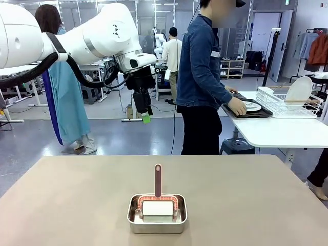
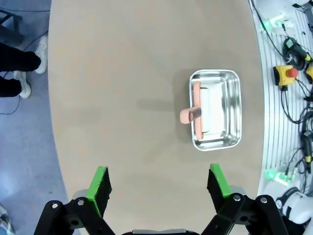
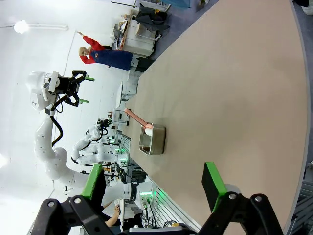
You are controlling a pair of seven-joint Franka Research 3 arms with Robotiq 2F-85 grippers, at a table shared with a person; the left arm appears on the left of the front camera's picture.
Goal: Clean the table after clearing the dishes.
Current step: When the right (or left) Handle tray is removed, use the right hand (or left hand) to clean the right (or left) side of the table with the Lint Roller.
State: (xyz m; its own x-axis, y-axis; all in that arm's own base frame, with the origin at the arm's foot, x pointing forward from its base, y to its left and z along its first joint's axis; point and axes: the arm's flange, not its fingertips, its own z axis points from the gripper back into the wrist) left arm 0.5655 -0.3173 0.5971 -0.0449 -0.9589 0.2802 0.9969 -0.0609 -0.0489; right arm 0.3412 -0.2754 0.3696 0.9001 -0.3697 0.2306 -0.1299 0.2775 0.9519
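Two grippers stand wide open and neither has hold of anything. The left gripper (image 2: 159,183) hangs high over the far part of the table (image 1: 77,205) and looks straight down on it. The right gripper (image 3: 152,181) looks along the table top from the side.

The table top is bare of the dishes (image 1: 252,106). They are on a dark tray (image 1: 261,114) on the white table (image 1: 277,133) at the far right, where a person (image 1: 200,77) has a hand (image 1: 237,106) on them. So the clearing seems nearly done, and I judge the wiping is the step to come.

On the tan table stands a small steel pan (image 1: 157,225), near the robot's edge and about in the middle. A roller (image 1: 158,207) lies in it and its pink handle (image 1: 158,179) stands up out of the pan, leaning a little to the far side.

From the left jaws, the pan lies below and toward the robot's side. The handle's long axis points almost up at them, so I think a grip from above would have to close across the handle. I cannot tell surely which arm is nearer to it
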